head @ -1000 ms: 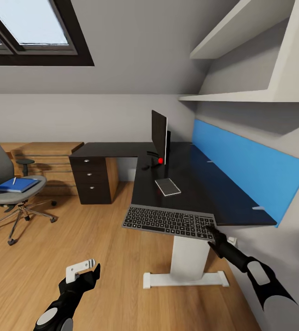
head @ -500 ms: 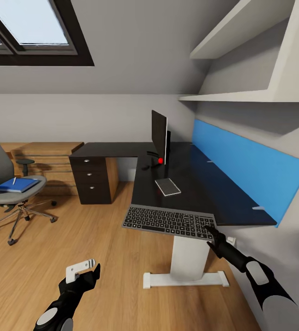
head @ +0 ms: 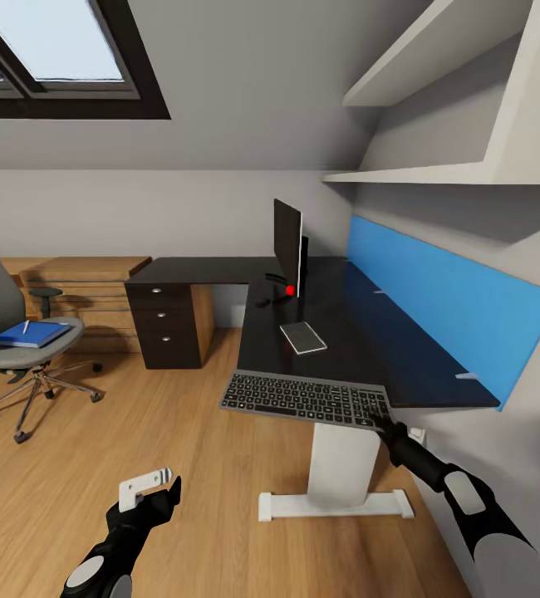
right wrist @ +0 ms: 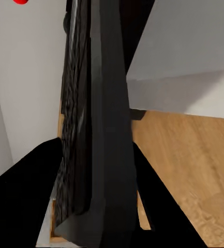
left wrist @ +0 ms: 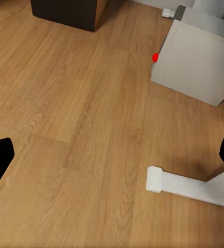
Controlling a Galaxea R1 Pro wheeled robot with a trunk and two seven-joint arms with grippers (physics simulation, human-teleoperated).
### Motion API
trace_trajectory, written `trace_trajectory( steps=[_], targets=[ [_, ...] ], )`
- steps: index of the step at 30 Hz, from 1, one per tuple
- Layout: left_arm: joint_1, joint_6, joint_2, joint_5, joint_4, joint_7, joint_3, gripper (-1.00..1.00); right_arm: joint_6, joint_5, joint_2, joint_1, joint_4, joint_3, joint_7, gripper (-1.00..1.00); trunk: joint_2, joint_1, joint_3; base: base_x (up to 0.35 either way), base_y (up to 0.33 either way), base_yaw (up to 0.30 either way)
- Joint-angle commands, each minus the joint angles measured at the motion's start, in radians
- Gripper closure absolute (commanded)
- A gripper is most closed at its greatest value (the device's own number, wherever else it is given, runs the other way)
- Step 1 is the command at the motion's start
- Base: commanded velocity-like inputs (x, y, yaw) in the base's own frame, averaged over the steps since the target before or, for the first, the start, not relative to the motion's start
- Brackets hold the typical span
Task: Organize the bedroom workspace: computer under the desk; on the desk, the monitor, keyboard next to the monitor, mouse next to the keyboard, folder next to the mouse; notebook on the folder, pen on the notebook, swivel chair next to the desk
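Observation:
The keyboard (head: 307,399) lies across the near end of the black desk (head: 345,349), overhanging its edge. My right gripper (head: 384,420) is shut on the keyboard's right corner; the right wrist view shows the keyboard (right wrist: 91,129) edge-on between the fingers. The monitor (head: 287,247) stands farther back, with the grey notebook (head: 303,337) in front of it. At the left the blue folder (head: 29,334) and the pen (head: 26,326) lie on the swivel chair (head: 21,357). My left gripper (head: 149,492) hangs open low over the floor. A grey box with a red dot, the computer (left wrist: 194,57), stands on the floor.
The black drawer unit (head: 169,325) stands under the desk's far wing, with a low light-wood cabinet (head: 79,291) beside it. The desk's white leg and foot (head: 336,498) stand just ahead of me. A blue panel (head: 444,307) and shelves line the right wall. Wood floor lies open at the left.
My right gripper has moved slightly up and toward the desk, nudging the keyboard's right end with it. The left arm has not moved.

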Motion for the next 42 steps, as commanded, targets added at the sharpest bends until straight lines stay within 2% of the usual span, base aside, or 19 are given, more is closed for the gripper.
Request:
trace_trajectory(
  steps=[1,7,18,21,22,34,42],
  targets=[
    [0.000,0.003,0.000,0.011,-0.002,0.009,-0.001,-1.00,0.002,0.012,0.000,-0.001,0.001,-0.002,0.000,1.00,0.000,0.000,-0.001,0.000,0.000,0.000],
    [0.000,0.003,0.000,0.011,-0.002,0.009,-0.001,-1.00,0.001,0.012,0.000,-0.001,0.001,-0.003,0.001,1.00,0.000,0.000,-0.001,0.000,0.000,0.000],
    [0.000,0.002,0.000,0.009,-0.002,0.010,-0.001,-1.00,-0.001,0.011,0.004,-0.001,-0.005,-0.003,0.016,1.00,0.077,-0.042,0.034,0.000,0.000,0.000],
    [0.000,0.002,0.000,0.009,-0.002,0.010,-0.001,-1.00,0.000,0.011,0.017,-0.001,-0.008,-0.003,0.018,1.00,0.098,-0.054,0.043,0.000,0.000,0.000],
    [0.000,0.002,0.000,0.008,-0.002,0.010,-0.001,-1.00,-0.001,0.011,0.043,-0.001,-0.056,0.037,0.020,1.00,0.105,-0.057,0.046,0.000,0.000,0.000],
    [0.000,0.002,0.000,0.007,-0.002,0.010,-0.001,-1.00,-0.001,0.011,0.043,-0.001,-0.064,0.041,0.021,1.00,0.189,-0.103,0.084,0.000,0.000,0.000],
    [0.000,0.003,0.000,0.007,-0.002,0.010,-0.001,-1.00,-0.001,0.010,0.044,-0.001,-0.071,0.079,0.021,1.00,0.245,-0.134,0.109,0.000,0.000,0.000]
  ],
)
